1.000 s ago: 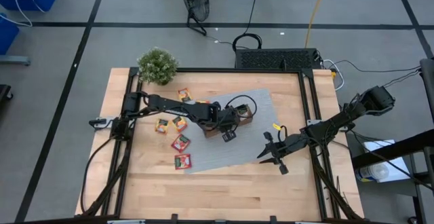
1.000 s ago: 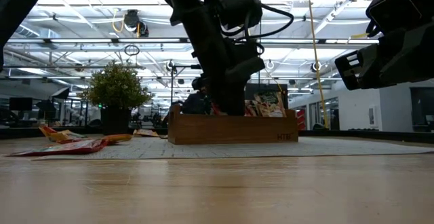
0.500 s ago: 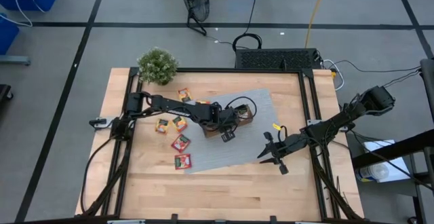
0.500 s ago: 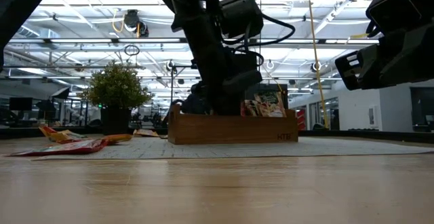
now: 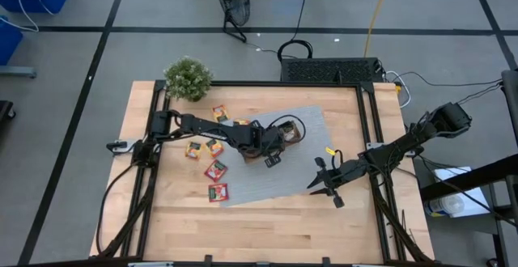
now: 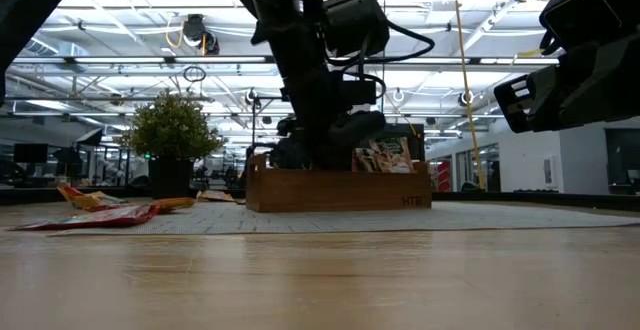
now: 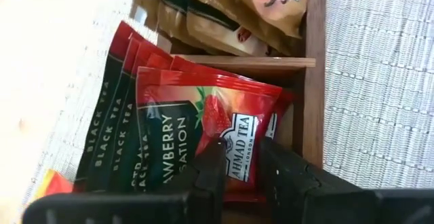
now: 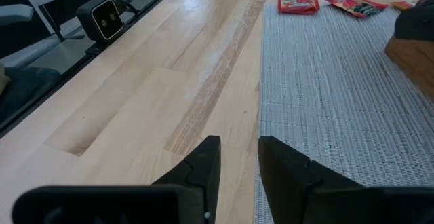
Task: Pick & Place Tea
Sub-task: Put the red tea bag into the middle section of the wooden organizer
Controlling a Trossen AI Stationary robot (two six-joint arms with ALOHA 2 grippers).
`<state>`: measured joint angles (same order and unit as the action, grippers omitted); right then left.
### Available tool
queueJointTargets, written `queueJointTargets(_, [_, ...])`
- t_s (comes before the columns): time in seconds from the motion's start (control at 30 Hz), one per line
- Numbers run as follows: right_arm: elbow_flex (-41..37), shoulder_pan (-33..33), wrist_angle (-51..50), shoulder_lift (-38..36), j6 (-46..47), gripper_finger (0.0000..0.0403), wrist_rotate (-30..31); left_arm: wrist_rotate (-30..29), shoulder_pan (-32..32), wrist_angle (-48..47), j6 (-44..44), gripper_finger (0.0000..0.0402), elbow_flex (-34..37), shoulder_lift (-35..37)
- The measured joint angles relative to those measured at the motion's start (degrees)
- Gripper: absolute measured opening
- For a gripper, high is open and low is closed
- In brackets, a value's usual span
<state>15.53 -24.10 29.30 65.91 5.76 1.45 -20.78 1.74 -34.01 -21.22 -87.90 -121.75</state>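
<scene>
Plant first: small green potted plant [image 5: 188,78] sits at the far left corner of the wooden table [image 5: 267,222], right by the edge. Next over, loose tea sachets [image 5: 214,170] lie scattered on the bare wood and on the left edge of the grey woven mat [image 5: 275,182], some red, some orange-yellow, apart from each other. Left arm stretches low across from the left side rail, passing over a couple of those sachets, wrist bent down into the wooden tray [image 5: 279,143] on the mat. Left gripper [image 7: 239,164] is in the tray's compartment of red packets, fingers pinching a red strawberry sachet [image 7: 224,125] that stands upright in front of a row of red black-tea sachets; the next compartment past the wooden divider holds grey-brown sachets [image 7: 224,13]. From table height the arm blocks most of the tray's left half, and only a few packet tops poke above the wall on the right. Right of the tray the mat is bare out to its edge. Right gripper [image 5: 326,184] hovers off the mat's right edge, well apart from the tray, fingers narrowly spread on nothing, with bare wood below it and toward the table's near edge.
</scene>
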Motion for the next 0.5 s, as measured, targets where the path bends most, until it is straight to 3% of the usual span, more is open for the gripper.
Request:
queueJointTargets(0.17, [0.0, 0.0, 0.0, 0.0, 0.0, 0.0091, 0.0, 2.0, -0.7, 0.9, 2.5, 0.0092, -0.2, 0.0])
queueJointTargets(0.5, [0.0, 0.0, 0.0, 0.0, 0.2, 0.0091, 0.0, 14.5, -1.1, 1.1, 5.3, 0.0092, -0.9, -0.1])
